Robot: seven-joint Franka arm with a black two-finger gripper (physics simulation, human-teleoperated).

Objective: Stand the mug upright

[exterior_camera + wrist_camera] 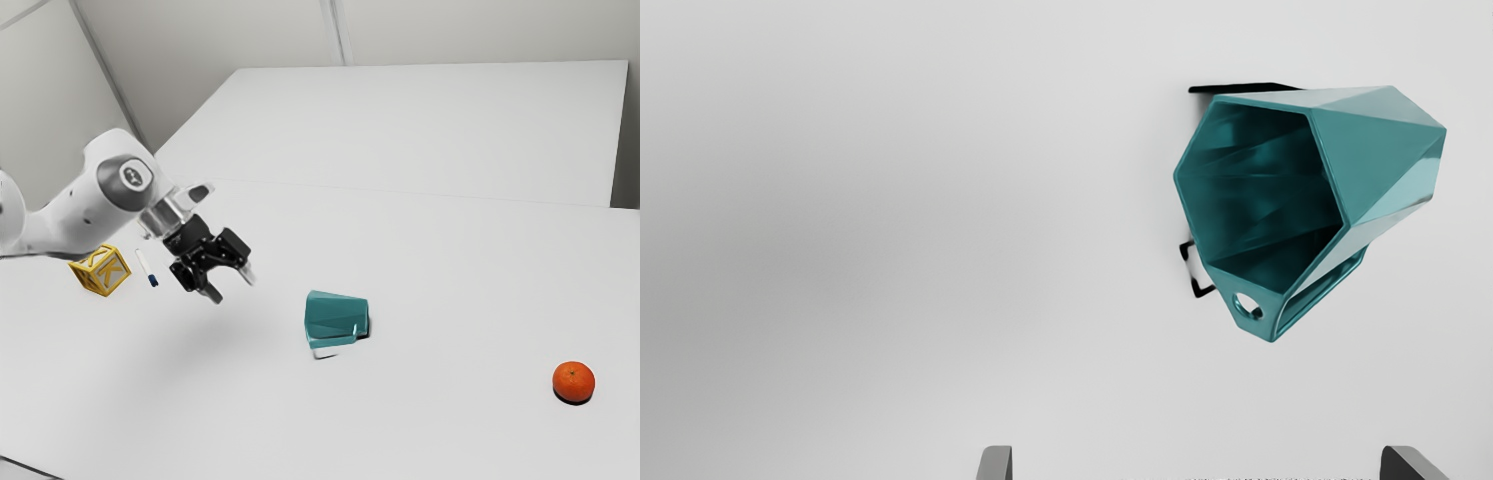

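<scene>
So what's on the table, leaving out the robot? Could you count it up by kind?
Mug: 1
Orange: 1
Block: 1
Marker: 1
Total: 4

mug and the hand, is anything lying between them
Only bare tabletop lies between the hand and the mug; the exterior view shows it. The marker is on the hand's far side from the mug.
</scene>
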